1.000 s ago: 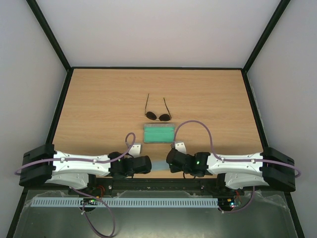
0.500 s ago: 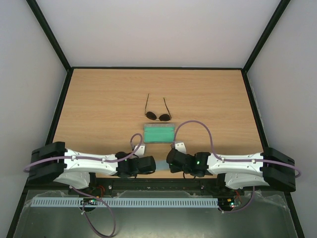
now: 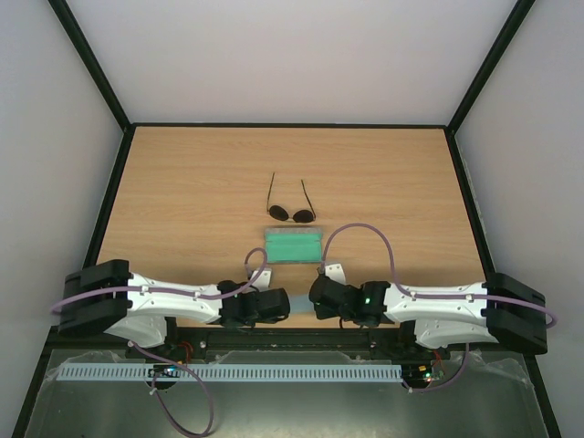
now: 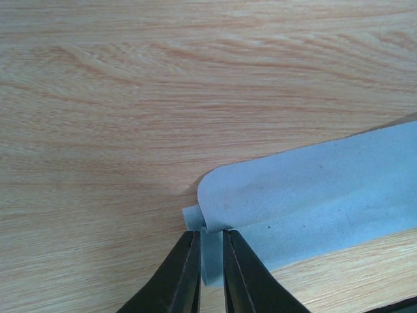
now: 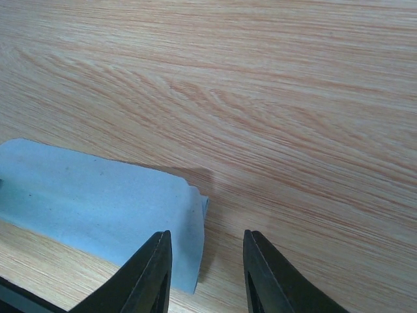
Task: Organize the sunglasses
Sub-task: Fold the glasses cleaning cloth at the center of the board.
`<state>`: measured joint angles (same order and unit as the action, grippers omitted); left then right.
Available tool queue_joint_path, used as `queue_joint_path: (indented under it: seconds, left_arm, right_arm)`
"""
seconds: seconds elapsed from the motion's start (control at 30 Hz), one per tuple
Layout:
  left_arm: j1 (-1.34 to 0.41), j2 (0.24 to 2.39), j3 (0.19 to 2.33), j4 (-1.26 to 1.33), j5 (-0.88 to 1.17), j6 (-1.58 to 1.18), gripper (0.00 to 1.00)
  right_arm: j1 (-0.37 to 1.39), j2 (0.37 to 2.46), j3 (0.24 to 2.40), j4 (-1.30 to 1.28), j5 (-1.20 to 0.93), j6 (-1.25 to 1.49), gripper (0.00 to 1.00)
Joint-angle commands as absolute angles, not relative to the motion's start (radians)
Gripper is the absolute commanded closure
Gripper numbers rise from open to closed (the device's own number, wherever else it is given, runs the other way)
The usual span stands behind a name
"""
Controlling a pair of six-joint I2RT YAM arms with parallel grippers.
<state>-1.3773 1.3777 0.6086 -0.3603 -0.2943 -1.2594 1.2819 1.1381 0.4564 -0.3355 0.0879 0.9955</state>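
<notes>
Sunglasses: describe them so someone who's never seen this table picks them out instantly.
On the wooden table, find the open case with the teal-green inside at centre. Just behind it, higher up in the top view, lie the sunglasses. They alone have two round dark lenses on a thin black wire frame, temples pointing away.
</notes>
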Motion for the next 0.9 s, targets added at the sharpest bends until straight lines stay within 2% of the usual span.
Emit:
queue_joint_path:
  seconds: [0.0,0.47,0.87]
  left_arm:
    - [-1.39,1.387,0.623,-0.371,-0.285,-1.262,0.86]
    - [-1.42,1.365,0.619,-0.399,-0.293,-1.299,0.81]
    - [-1.442,1.388,0.634,-0.393,-0.293,-1.305,0.97]
  right_arm:
    - [1.278,1.118,0.44,-0.336,0.107,1.011,0.67]
    - [1.278,1.111,0.422,-0.319,0.1,1.014,0.67]
    - [1.278,1.101,0.414,-0.316,0.1,1.019,0.67]
